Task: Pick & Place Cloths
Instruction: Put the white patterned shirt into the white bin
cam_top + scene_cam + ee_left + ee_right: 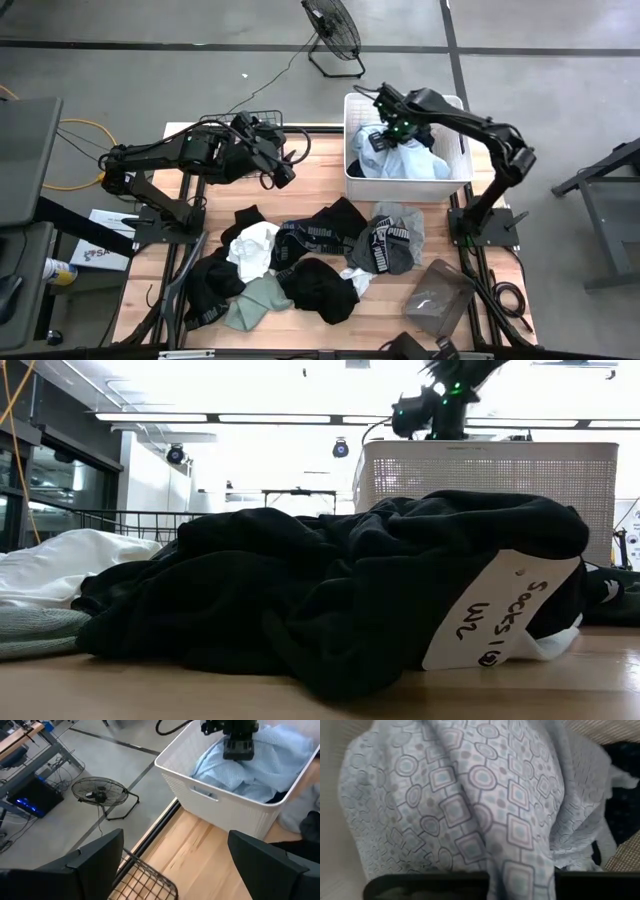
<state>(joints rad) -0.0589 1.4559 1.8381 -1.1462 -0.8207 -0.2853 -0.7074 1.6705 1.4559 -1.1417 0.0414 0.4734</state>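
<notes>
My right gripper (385,128) reaches down into the white laundry basket (347,150) at the table's far right and is shut on a pale blue patterned cloth (470,795) that lies bunched in the basket. My left gripper (285,165) hovers open, with nothing between its fingers, high over the table's far left beside the black wire basket (262,112). More cloths lie heaped on the near half of the table: black (320,285), white (255,245), sage green (262,300) and grey (400,235). My right gripper holds a fold of the pale blue cloth (520,870) that runs in between its two fingers; the cloth itself covers the fingertips. The fingers come from above, pointing steeply down (239,752). The cloth lies slack on the other cloths in the basket.
A grey pouch (440,295) lies near the table's front right. A black garment with a white "Socks" label (500,620) lies close to the low camera. A floor fan (333,30) stands beyond the far edge. Bare wood (200,850) shows between the two baskets.
</notes>
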